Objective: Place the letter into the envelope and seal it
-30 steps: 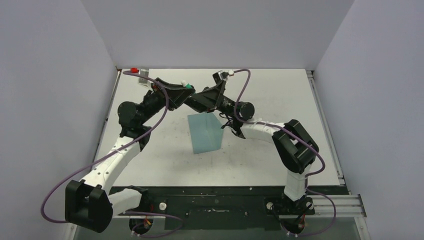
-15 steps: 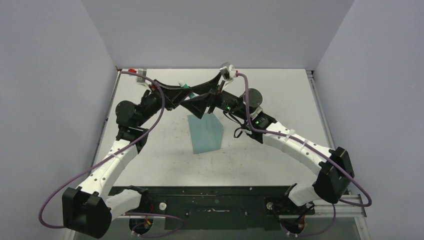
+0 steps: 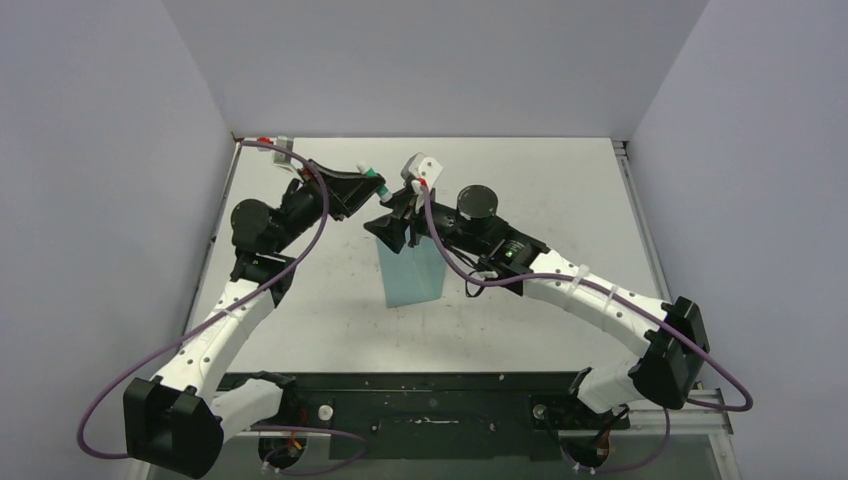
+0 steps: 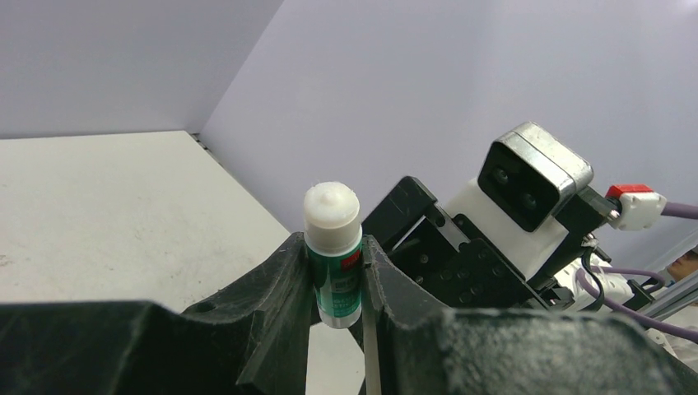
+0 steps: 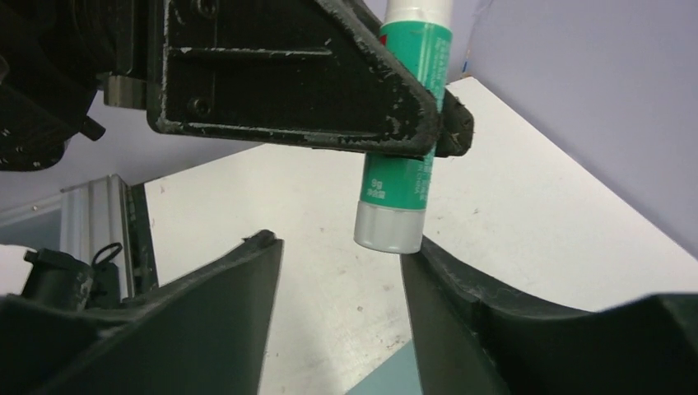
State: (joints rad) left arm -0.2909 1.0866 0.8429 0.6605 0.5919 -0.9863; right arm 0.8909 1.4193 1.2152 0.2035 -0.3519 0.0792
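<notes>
Over the envelope (image 3: 412, 280) your left gripper (image 3: 368, 183) pinches the glue stick (image 4: 332, 271), right gripper (image 5: 337, 247) gapes empty; limp paper, likely, so take an edge

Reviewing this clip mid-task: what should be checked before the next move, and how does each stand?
1. The glue stick is clamped in the left gripper: ok.
2. The right gripper is open by the stick's grey end: ok.
3. The envelope lies flat on the table: ok.
4. The letter is inside it: cannot tell; none in view.
5. Its flap is open for glue: cannot tell.
</notes>
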